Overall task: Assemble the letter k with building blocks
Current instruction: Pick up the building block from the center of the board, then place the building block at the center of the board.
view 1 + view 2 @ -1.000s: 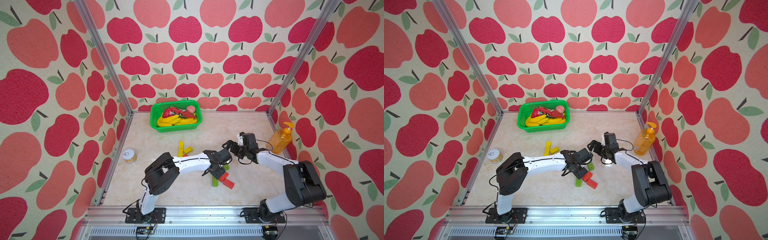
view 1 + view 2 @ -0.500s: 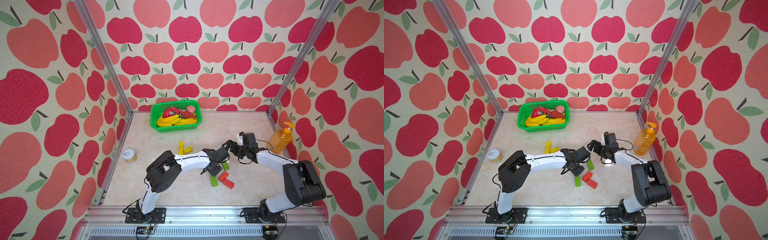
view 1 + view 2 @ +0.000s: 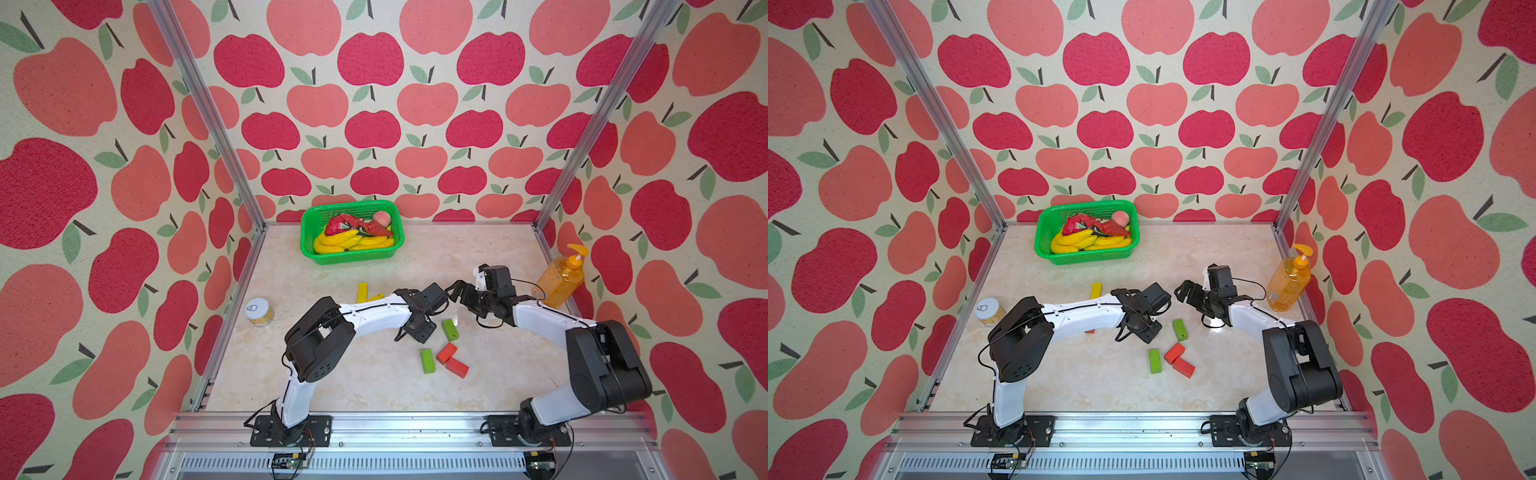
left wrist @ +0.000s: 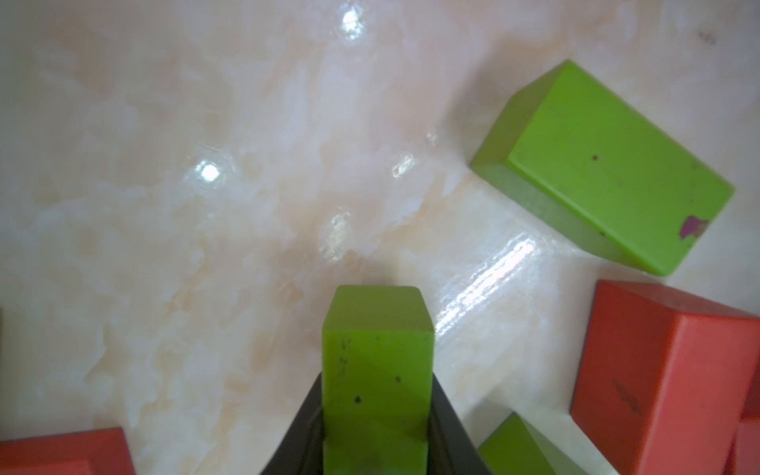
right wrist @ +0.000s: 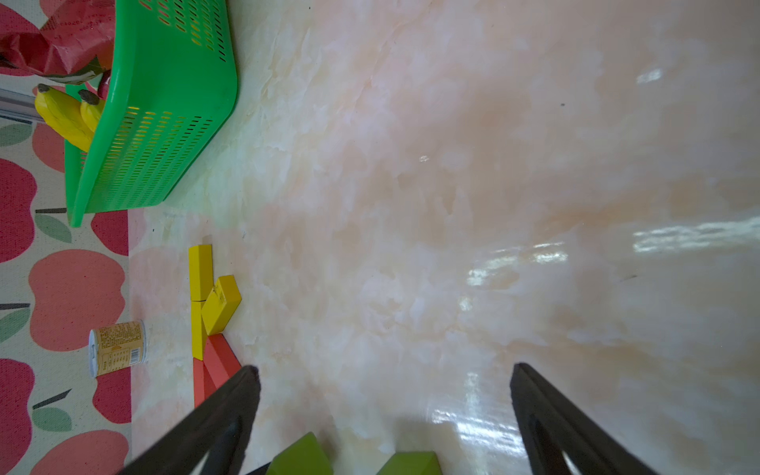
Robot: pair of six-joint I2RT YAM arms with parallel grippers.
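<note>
L fingers [image 4: 304, 436] pinch green block [image 4: 377, 349]; R fingers [image 5: 230, 411] wide open. Lift shld go straight up, clearing red blocks [image 4: 666, 370] alongside; grip kept square; set flush vs yellow blocks [image 5: 200, 271].

Counter [image 3: 478, 249] open between green basket [image 3: 353, 257] and both arms; front strip open too. Left gripper [image 4: 377, 395], gripping green block [image 4: 377, 329], crowded by 2 loose green blocks [image 3: 449, 329] and 2 red blocks [image 3: 446, 353]. Soap bottle [image 3: 559, 282] hugs right wall, can [image 3: 258, 311] near left wall. Yellow blocks [image 3: 362, 292] just behind left arm.
</note>
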